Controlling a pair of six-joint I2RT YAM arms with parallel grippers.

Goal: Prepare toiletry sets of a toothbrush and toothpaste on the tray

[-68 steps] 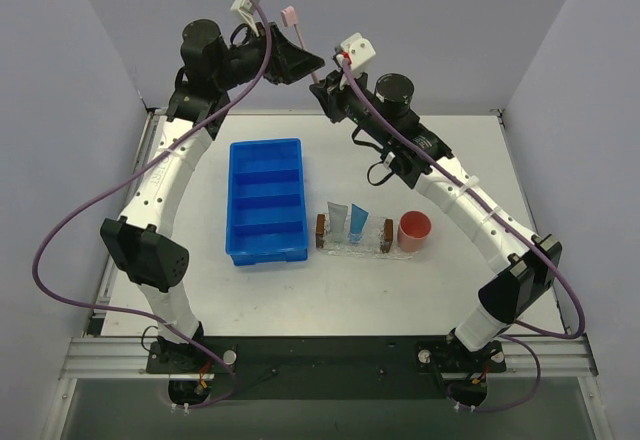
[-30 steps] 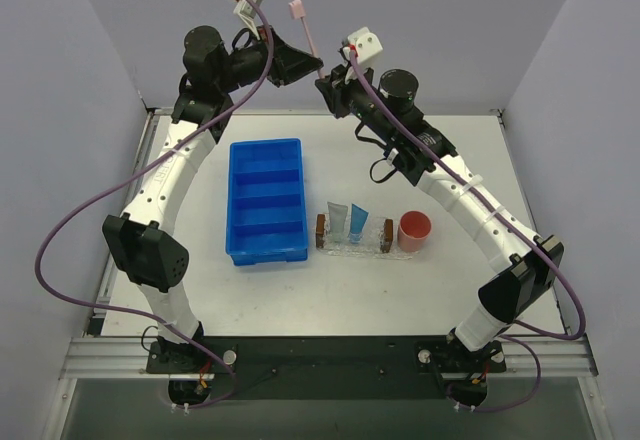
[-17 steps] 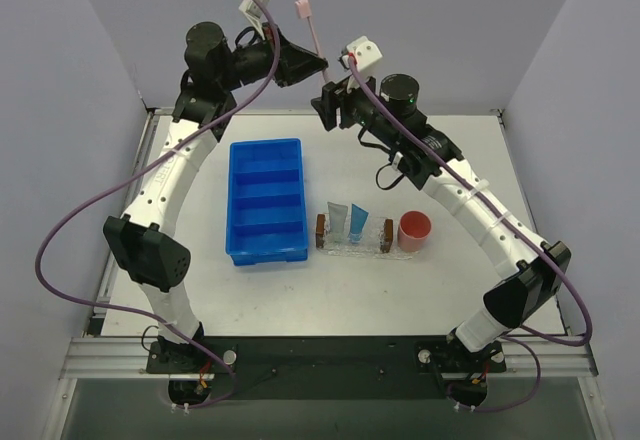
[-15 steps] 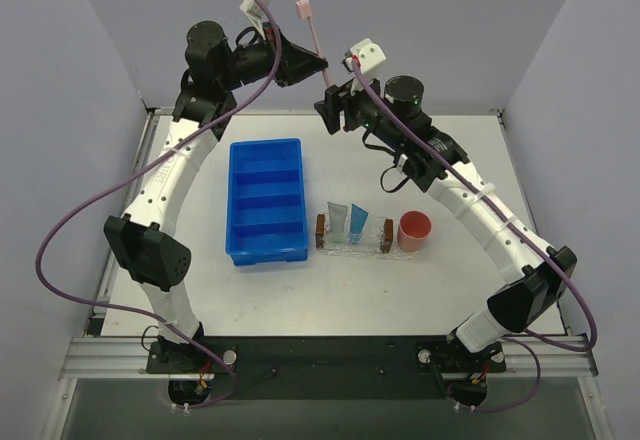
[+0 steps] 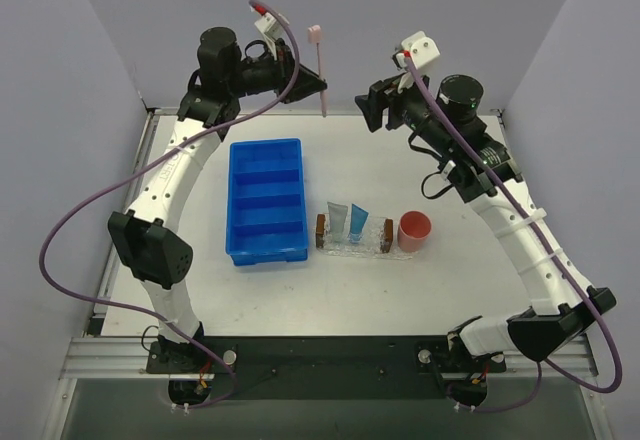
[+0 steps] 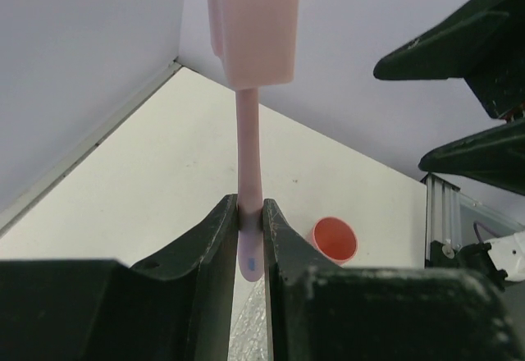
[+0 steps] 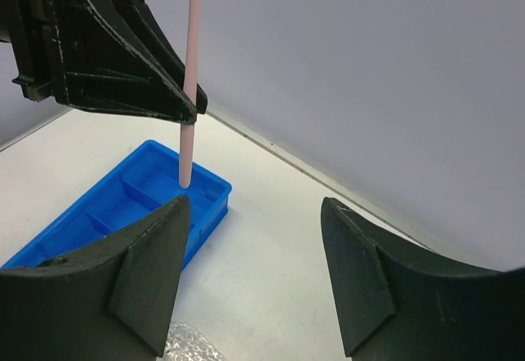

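while the left gripper (image 6: pixel 250 213) is clamped on the lower shaft of the toothbrush (image 5: pixel 320 65), the brush stands nearly upright, head up, high over the far edge of the table (image 5: pixel 350 290). the right gripper (image 5: pixel 368 112) hangs to its right, apart from it, jaws spread wide and holding nothing, so the left arm alone carries the stick. the tray (image 5: pixel 370 249) lies well nearer and slightly right of the brush, its long axis running left to right between the blue bin (image 5: pixel 266 200) and the pink cup (image 5: pixel 414 230). two toothpaste tubes (image 5: pixel 337 220) sit in its left and middle part. by my judgement the brush must tip from upright to flat and come down nearward; free room is only the narrow strip at the tray's right end, close by the cup.
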